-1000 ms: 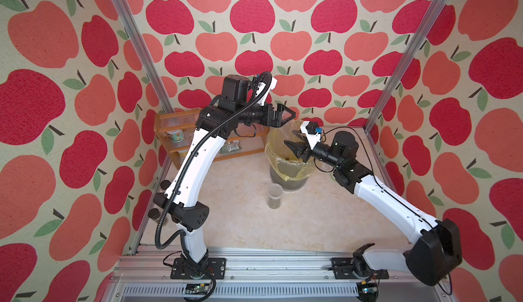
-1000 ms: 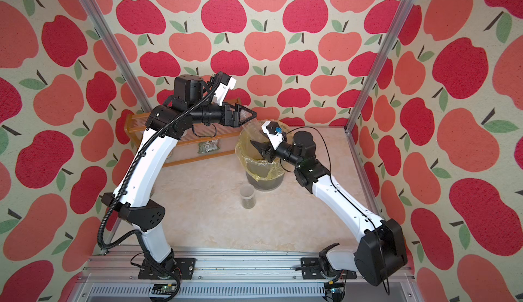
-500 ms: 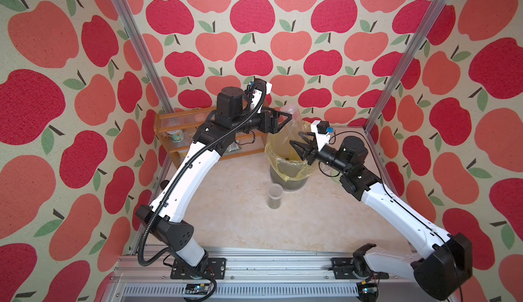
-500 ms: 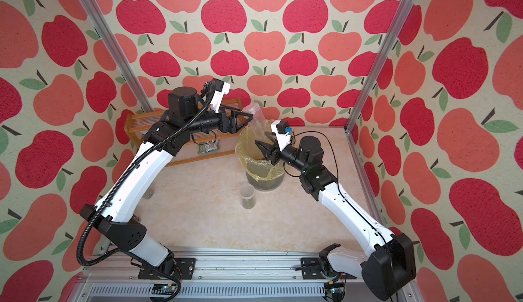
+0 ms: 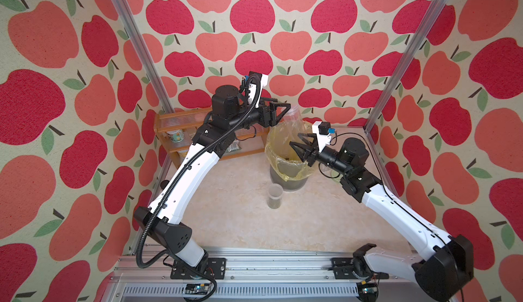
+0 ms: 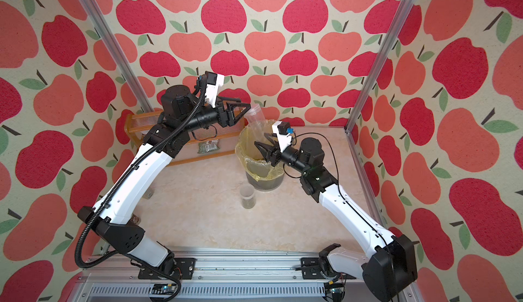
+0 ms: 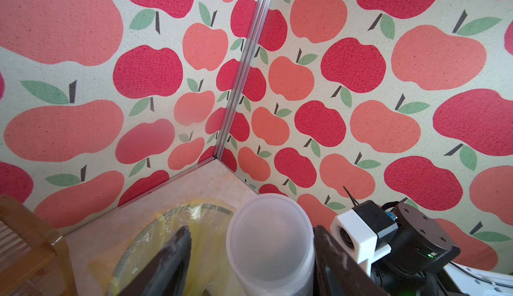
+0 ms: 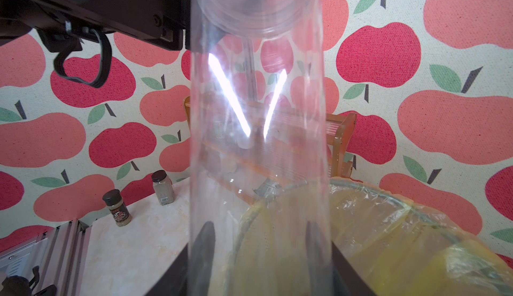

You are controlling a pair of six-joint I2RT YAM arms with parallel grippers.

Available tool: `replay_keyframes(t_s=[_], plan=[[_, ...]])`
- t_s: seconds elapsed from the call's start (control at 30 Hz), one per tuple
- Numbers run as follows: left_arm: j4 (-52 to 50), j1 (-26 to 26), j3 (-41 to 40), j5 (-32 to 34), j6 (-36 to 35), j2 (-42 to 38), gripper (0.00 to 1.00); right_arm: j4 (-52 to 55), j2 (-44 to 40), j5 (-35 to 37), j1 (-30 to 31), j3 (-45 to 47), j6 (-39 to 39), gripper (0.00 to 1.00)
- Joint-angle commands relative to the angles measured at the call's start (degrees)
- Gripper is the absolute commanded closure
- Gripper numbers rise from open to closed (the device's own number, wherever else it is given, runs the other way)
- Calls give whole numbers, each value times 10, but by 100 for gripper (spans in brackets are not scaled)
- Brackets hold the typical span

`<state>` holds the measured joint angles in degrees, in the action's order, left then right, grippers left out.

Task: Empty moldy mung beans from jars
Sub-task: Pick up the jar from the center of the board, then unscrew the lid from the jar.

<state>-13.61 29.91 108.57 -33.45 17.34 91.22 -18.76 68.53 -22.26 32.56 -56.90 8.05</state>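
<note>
While my right fingers (image 5: 301, 152) are clamped across the lower part of the tall jar (image 8: 258, 142), my left fingers (image 7: 173, 261) stand half-spread on either side of its upper end. One rests against the wall and the other is just clear of it, so I read no grip there yet. The jar's long axis runs steeply up from the right fingers toward the left ones, leaning over the bin (image 5: 273, 156). Its walls look clear and empty to me. The left arm is nearer that upper end, so I judge a squeeze straight across the axis is what's called for next. On the counter (image 5: 226, 215), just in front of the bin, a shorter jar (image 5: 274, 197) holds mung beans (image 5: 274, 203) at its bottom.
</note>
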Motion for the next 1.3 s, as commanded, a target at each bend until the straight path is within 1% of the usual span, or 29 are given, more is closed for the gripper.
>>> replay_keyframes(t_s=[0.0, 0.27, 0.37, 0.57, 0.7, 0.73, 0.83, 1.03, 1.17, 1.27], plan=[[30, 5, -3, -29, 19, 19, 28, -22, 4, -16, -5, -1, 8, 53], [-6, 23, 28, -43, 6, 48, 27, -37, 9, -20, -7, 3, 14, 53], [-11, 23, 34, -38, 6, 54, 28, -36, 10, -23, -7, 2, 12, 53], [27, 22, 21, -44, 22, 50, 28, -28, 8, -17, -8, 4, 11, 53], [23, 23, 23, -38, 22, 48, 24, -26, 12, -11, -15, 0, 28, 53], [25, 23, 20, -33, 23, 47, 21, -30, 13, -15, -16, 1, 33, 54], [29, 22, 12, -16, 22, 42, 21, -38, 17, -20, -18, 5, 39, 53], [47, 14, 1, -3, 37, 42, 23, -53, 22, -31, -19, 15, 46, 54], [55, 3, 2, -12, 59, 51, 26, -52, 25, -30, -19, 18, 43, 54], [42, 1, 17, -24, 59, 64, 29, -51, 29, -28, -20, 15, 43, 54]])
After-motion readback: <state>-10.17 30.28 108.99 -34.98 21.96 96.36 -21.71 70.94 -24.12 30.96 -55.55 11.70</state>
